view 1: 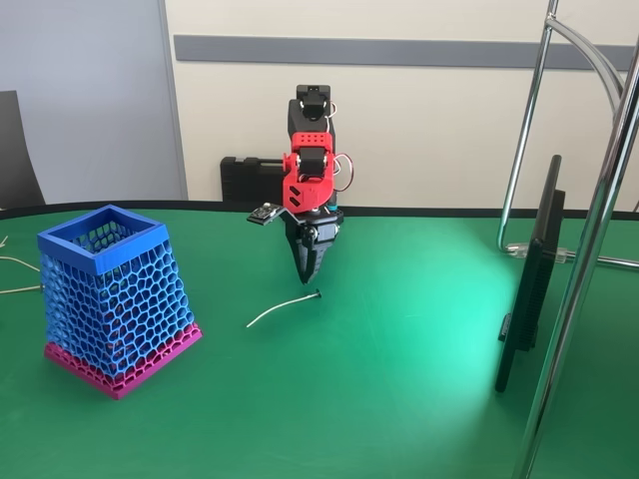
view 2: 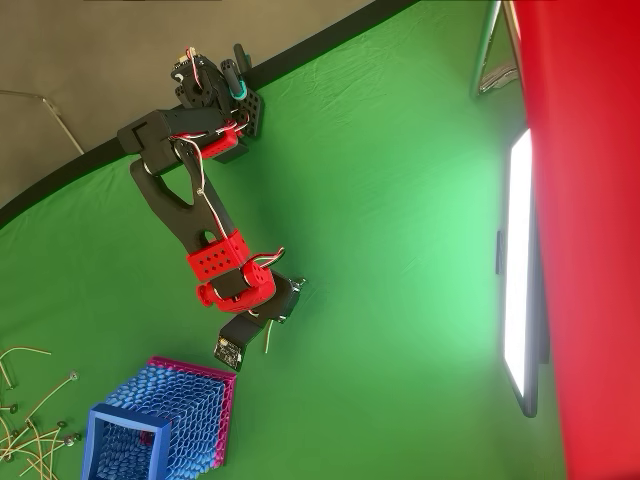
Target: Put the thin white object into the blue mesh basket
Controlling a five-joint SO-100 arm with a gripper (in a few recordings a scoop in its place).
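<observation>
In the fixed view, the blue basket stands far left on the green table. The white cord lies right of it, below the pointed-down gripper, jaws narrow, holding nothing. A monitor stands far right.

open green desk lying between blue mesh basket and monitor | basket mouth facing up, uncovered | tool hanging right of basket, well apart | chrome stand rising beside monitor | pale wires lying beside basket
</observation>
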